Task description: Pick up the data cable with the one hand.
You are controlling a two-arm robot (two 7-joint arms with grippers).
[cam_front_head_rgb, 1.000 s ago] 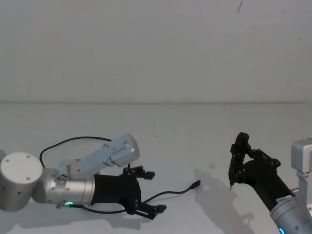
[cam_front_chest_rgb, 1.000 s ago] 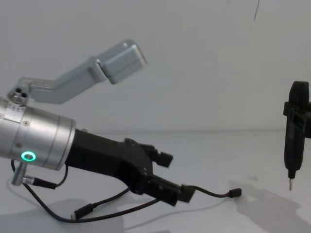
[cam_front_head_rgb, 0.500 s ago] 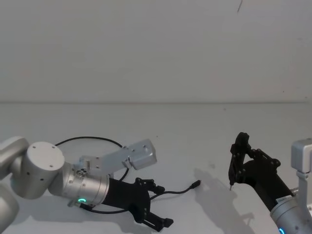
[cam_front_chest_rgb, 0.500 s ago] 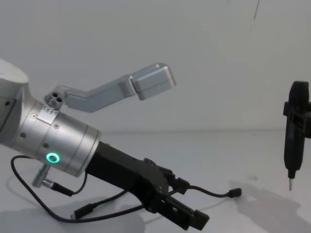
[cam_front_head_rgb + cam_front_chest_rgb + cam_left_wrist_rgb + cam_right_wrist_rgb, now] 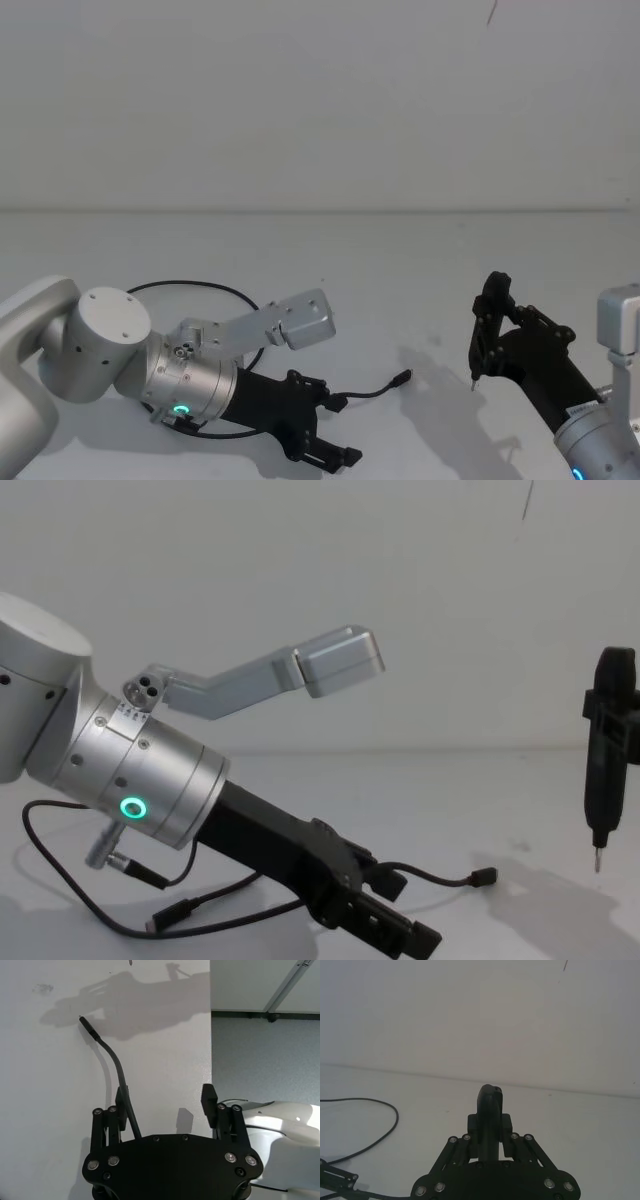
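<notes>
Left tool: my left tool [image 5: 338, 430] is low over the surface [image 5: 400, 270] at my front left, angled downward towards the right.
Left tool state: its two fingers [image 5: 209, 1094] are spread wide and have hold of nothing.
Data cable: the data cable [image 5: 370, 391] lies on the surface. One plug points towards my right side, and the cord runs back under my left tool.
Cable and fingers: in the left wrist view the data cable [image 5: 117, 1065] passes between the two fingers, close along the inner side of one. I cannot tell whether it touches that finger.
Rest of cable: in the head view it curves in a wide loop behind my left arm. In the chest view the data cable [image 5: 440, 878] trails below the arm to its other plug, near the front edge.
Right tool: my right tool [image 5: 495, 335] is raised at my front right, well apart from the cable.
Right tool state: its fingers [image 5: 470, 1125] are clamped on a black pen-shaped probe [image 5: 490, 1102], which stands upright with its thin metal tip pointing down, clear of the surface.
</notes>
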